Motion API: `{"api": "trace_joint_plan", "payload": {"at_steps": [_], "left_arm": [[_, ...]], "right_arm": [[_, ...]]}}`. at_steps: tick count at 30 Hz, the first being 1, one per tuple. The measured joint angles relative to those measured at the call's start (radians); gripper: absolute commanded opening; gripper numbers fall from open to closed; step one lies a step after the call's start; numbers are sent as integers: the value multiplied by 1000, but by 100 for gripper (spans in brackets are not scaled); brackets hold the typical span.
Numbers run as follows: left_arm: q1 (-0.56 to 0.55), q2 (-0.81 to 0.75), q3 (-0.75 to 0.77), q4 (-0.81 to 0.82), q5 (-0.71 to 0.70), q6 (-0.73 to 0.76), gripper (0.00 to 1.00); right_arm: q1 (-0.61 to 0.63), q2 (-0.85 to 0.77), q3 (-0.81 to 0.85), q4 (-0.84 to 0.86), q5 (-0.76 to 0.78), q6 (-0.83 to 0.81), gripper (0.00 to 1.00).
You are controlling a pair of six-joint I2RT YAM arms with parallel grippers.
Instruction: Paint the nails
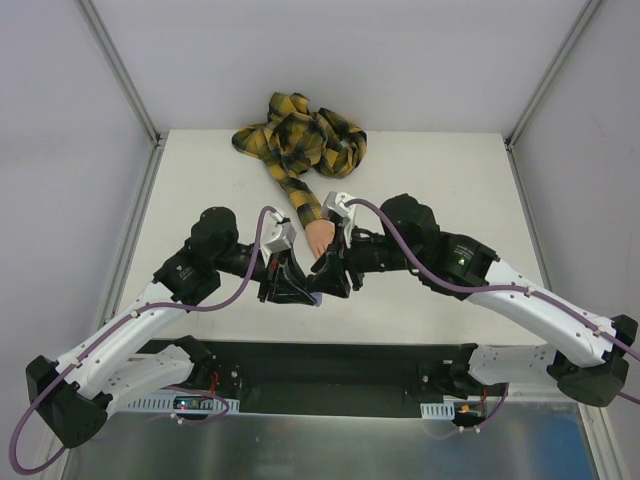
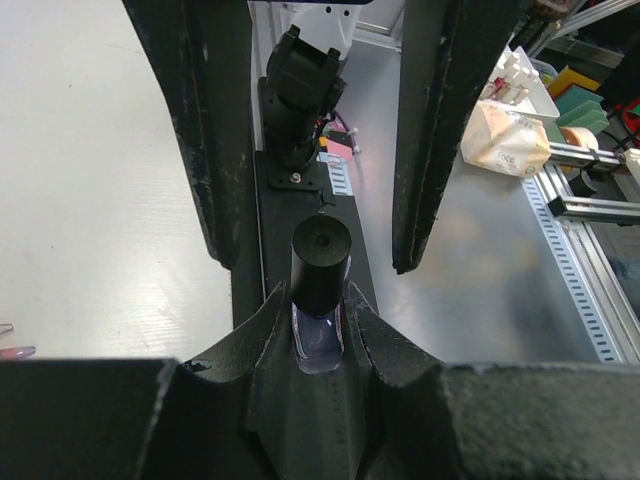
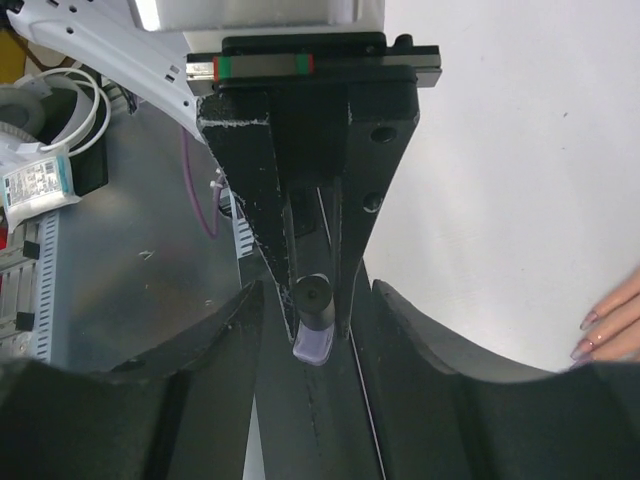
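My left gripper (image 2: 318,305) is shut on a small nail polish bottle (image 2: 320,330) of purple glass with a black cap (image 2: 320,265), held high over the table's front middle. My right gripper (image 3: 317,288) faces it, open. Its fingers (image 2: 212,130) stand on either side of the cap without touching it. The peach mannequin hand (image 1: 320,236) lies just behind both grippers, with its yellow-black plaid sleeve (image 1: 300,140) running to the back. Two pinkish nails (image 3: 588,322) show at the right edge of the right wrist view, and two at the left edge of the left wrist view.
The white table (image 1: 450,180) has grey walls on three sides. A black base strip (image 1: 330,375) and a metal shelf with cables and boxes (image 2: 500,140) lie beyond the near edge.
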Motion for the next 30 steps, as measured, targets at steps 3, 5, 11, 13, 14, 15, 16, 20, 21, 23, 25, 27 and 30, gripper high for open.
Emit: {"api": "trace_joint_plan", "payload": {"at_steps": [3, 5, 11, 13, 14, 15, 16, 20, 21, 23, 25, 27, 30], "left_arm": [[0, 0, 0, 1, 10, -1, 0], [0, 0, 0, 2, 11, -2, 0], [0, -13, 0, -14, -18, -6, 0], [0, -28, 0, -22, -55, -6, 0], [0, -38, 0, -29, -91, -5, 0], [0, -47, -2, -35, -120, -3, 0], [0, -58, -5, -39, -169, -3, 0], [0, -97, -18, -61, -357, 10, 0], [-1, -102, -18, -68, -388, 17, 0], [-1, -105, -18, -78, -441, 28, 0], [-1, -103, -18, -89, -481, 37, 0], [-1, -101, -18, -82, -493, 44, 0], [-1, -101, -17, -64, -496, 49, 0]], "right_arm": [[-2, 5, -3, 14, -28, 0, 37], [-3, 8, -3, 24, -43, 0, 24], [-9, 31, -5, 52, -63, 10, 0], [-1, 27, -11, 67, -27, 22, 0], [20, 24, -14, 75, 25, 26, 0], [43, 23, -14, 76, 98, 31, 0], [107, 21, -11, 75, 262, 35, 0], [342, 92, 68, 8, 866, 85, 0], [375, 121, 91, -8, 974, 101, 0], [407, 163, 114, -17, 1103, 126, 0], [415, 182, 115, -17, 1172, 148, 0], [417, 182, 116, -20, 1197, 161, 0], [420, 169, 114, -21, 1209, 163, 4]]}}
